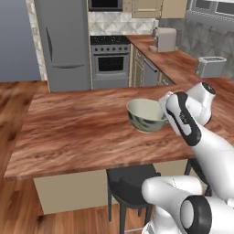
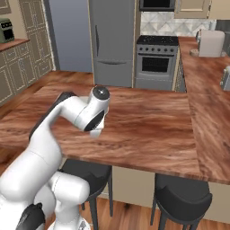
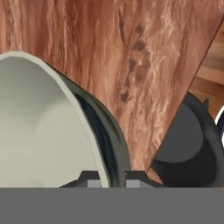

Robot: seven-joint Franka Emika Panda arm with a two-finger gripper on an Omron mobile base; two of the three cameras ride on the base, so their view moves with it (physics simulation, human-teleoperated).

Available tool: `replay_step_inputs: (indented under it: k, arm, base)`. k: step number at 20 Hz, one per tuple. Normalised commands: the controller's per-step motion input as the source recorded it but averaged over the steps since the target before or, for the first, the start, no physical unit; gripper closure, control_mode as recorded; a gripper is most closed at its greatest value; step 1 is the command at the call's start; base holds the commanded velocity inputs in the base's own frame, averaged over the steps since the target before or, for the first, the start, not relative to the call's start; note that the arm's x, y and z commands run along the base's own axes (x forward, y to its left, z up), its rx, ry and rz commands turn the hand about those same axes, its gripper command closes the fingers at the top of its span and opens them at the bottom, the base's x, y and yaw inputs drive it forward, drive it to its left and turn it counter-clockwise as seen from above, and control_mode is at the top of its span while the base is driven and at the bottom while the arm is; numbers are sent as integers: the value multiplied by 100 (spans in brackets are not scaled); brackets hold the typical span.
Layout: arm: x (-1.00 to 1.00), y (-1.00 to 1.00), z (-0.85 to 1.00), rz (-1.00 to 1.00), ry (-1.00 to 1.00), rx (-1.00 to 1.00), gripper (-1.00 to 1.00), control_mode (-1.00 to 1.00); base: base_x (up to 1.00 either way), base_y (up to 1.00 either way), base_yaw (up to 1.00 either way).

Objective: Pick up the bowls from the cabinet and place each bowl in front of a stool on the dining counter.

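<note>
Hand view: gripper nipped nearly shut on the wall of the bowl, one finger tip inside the pale interior, the other on the dark outer glaze. Rim runs up and away from the tips, so the bowl hangs off to one side of the hand, not under it.

Left base view: bowl sits just at the end of the arm, held well above the dining counter; its foot is clear of the wood. It lies to the left of the wrist, mouth up, only slightly tilted.

Stool stands below the near overhang, almost directly in line with the bowl but closer to the robot. That is the relation to watch: bowl is inboard of the edge, stool seat tucked partly beneath it. Hand view shows the same seat past the counter's edge.

Judgement: this looks like the carrying stage for this bowl. Room is generous, with bare wood to the left and behind and nothing near. A second stool shows to the right in the right base view. Releasing from a tilt could rock the bowl; levelling first seems wise.
</note>
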Motion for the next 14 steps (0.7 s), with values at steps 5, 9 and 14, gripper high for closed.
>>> replay_step_inputs:
  k: [5,9,14]
  arm:
    - [35,10,-61,0,2,0,100,-100]
    - [27,15,-53,0,0,0,100,-100]
    - [18,9,-39,0,0,0,100,-100]
  base:
    - [0,0,0]
    - [0,0,0]
    - [0,0,0]
